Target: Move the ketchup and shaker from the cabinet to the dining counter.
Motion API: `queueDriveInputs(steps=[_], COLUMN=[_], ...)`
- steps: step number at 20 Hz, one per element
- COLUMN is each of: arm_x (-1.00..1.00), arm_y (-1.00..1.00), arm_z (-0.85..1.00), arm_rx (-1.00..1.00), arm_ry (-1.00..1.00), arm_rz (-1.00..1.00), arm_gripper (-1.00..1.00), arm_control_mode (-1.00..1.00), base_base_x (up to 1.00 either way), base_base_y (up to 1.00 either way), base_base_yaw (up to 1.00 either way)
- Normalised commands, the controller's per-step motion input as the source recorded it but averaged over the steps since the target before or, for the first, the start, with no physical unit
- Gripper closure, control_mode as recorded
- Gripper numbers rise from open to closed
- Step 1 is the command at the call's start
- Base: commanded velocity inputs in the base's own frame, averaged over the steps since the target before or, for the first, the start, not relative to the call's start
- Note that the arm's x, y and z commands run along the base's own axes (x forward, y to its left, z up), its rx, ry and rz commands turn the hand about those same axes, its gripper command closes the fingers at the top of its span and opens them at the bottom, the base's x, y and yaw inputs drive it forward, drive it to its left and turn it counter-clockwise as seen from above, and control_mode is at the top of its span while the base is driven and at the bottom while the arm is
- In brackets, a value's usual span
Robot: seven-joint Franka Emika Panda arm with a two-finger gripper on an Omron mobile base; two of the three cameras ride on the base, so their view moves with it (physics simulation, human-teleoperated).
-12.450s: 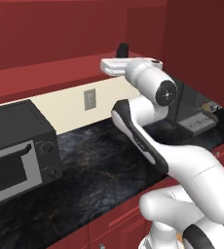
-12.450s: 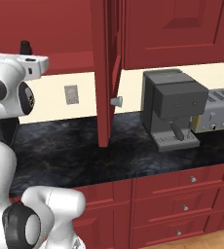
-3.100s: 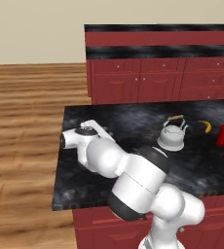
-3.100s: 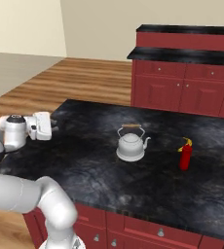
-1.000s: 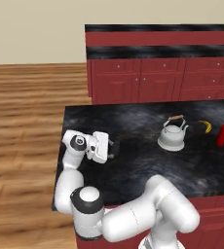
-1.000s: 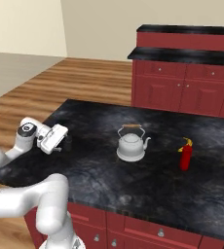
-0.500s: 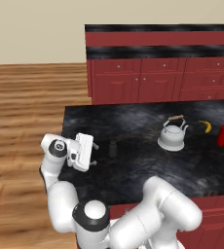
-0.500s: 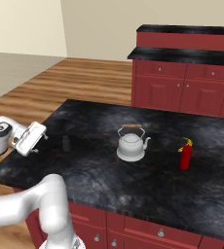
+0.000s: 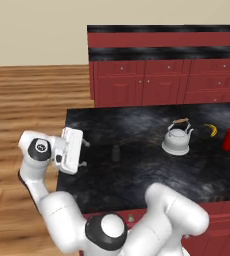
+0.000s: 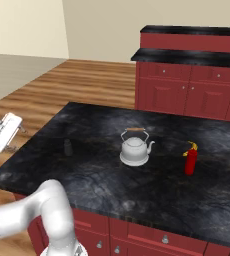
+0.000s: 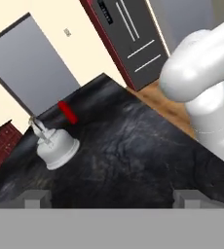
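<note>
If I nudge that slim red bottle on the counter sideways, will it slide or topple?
Probably topple: the slim red squeeze bottle stands upright, tall over a narrow base. It looks like light plastic, so little force should move it. The small yellow banana beside it may get bumped.

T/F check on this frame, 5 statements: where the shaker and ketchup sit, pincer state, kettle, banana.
1. The shaker stands upright on the dining counter. True.
2. The pincer is clamped on the shaker. False: it is open and empty, apart from the shaker, near the counter's edge.
3. The ketchup lies on its side. False: it stands upright on the counter.
4. The kettle sits between the shaker and the ketchup in the right base view. True.
5. The banana rests inside the kettle. False: it lies on the counter, between the kettle and the ketchup in the left base view.
</note>
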Motion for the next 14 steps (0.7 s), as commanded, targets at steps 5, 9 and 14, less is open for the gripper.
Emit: queueDriveInputs(steps=[5, 9, 14], arm_x=[-0.8, -0.64, -0.48], arm_y=[-0.04, -0.3, -0.45], arm_z=[0.79, 0.69, 0.62], arm_rx=[0.03, 0.12, 0.22], arm_ry=[0.0, 0.01, 0.06], arm_rz=[0.09, 0.15, 0.13], arm_gripper=[-1.0, -1.0, -1.0], arm_control_mode=[-1.0, -1.0, -1.0], base_base_x=[0.0, 0.0, 0.0], base_base_y=[0.0, 0.0, 0.0], base_base_yaw=[0.0, 0.0, 0.0])
